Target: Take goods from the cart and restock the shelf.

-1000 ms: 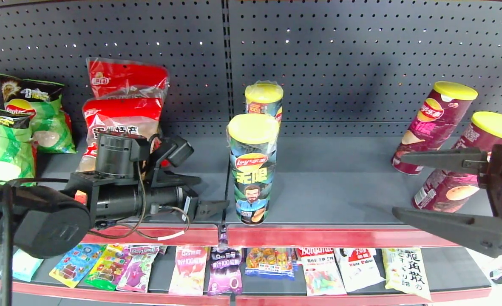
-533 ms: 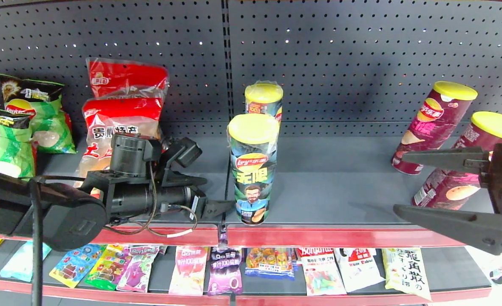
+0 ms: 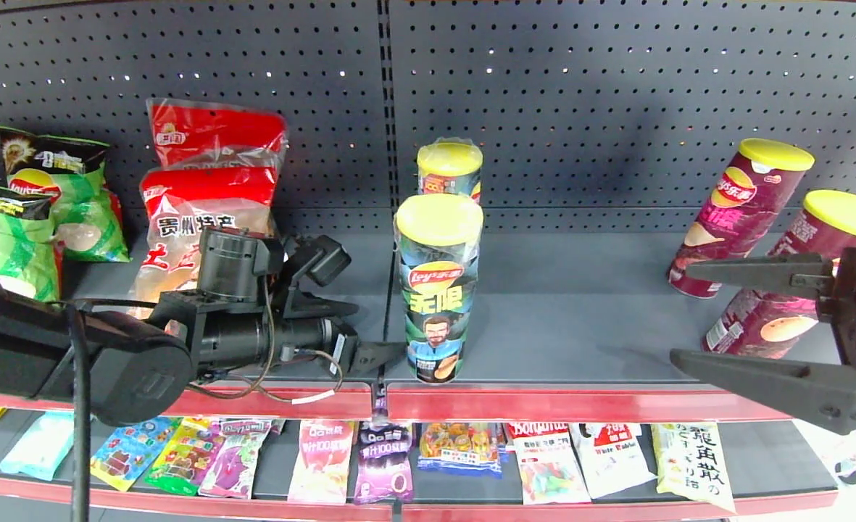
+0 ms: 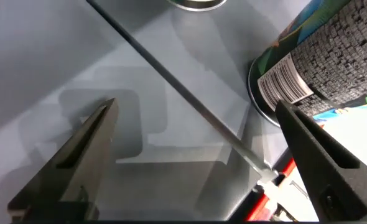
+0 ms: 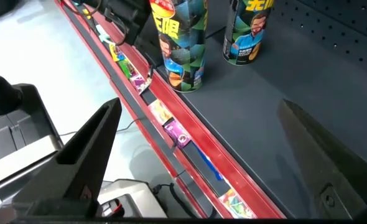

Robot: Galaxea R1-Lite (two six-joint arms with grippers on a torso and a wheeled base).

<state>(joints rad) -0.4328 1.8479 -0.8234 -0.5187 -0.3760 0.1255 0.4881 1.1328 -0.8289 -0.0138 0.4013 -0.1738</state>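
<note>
Well, over the right side of the long grey shelf (image 3: pixel 580 319) the right gripper (image 3: pixel 681 312) hangs wide open with nothing in it. The left gripper (image 4: pixel 196 109) is open and empty too, one finger just beside the bottom of the green can (image 3: pixel 436 290), which stands near the shelf's front edge. I think the can is in its spot, so that gripper should back away slowly and not knock it over.

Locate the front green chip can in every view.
Head view: front green chip can, centre shelf, by the front edge.
Left wrist view: the can, barcode side and base.
Right wrist view: the can nearer the edge, of two.
Shared landmark: red shelf edge.
</note>
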